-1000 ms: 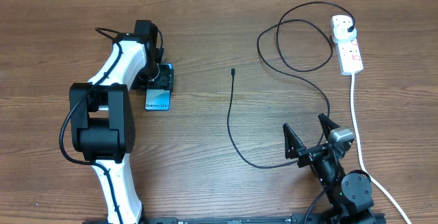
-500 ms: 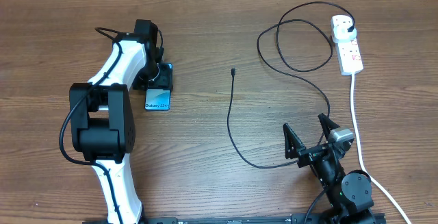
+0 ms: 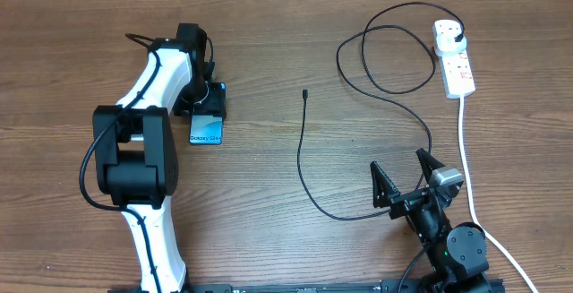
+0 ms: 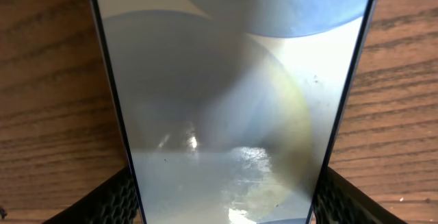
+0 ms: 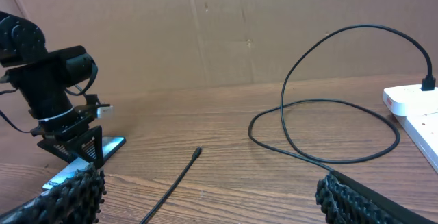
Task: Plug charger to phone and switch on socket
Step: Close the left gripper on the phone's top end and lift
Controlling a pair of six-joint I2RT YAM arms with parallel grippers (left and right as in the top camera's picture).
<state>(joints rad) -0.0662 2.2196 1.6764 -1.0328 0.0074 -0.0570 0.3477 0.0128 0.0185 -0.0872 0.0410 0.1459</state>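
On the far left of the table (image 3: pixel 269 248), the phone (image 3: pixel 205 130) lies screen up, and the left gripper (image 3: pixel 208 103) stands over its far end. Its jaws pinch the phone across the width: the wrist view shows both pads (image 4: pixel 122 198) meeting the long edges. The right gripper (image 3: pixel 397 160) rests near the front right with jaws spread wide and nothing between them. The charger (image 3: pixel 300 154) lies loose across the middle. Its tip (image 3: pixel 305 93) sits well apart from the phone, to its right, and its plug (image 3: pixel 458 33) is seated in the socket (image 3: pixel 457 67) at the far right. The step in hand appears to be securing the phone so the tip can be brought to it. To do this well, keep the grip square on both edges and low enough that the phone cannot pivot; the body is slim and smooth and will likely slip if pinched at a corner. Leave the port end uncovered and turned towards the cable; which end carries the port cannot be told from these views. The right gripper should take the cable just behind the tip, in line with it, so the thin cable does not buckle on insertion. The socket switch comes last; its position cannot be read here.
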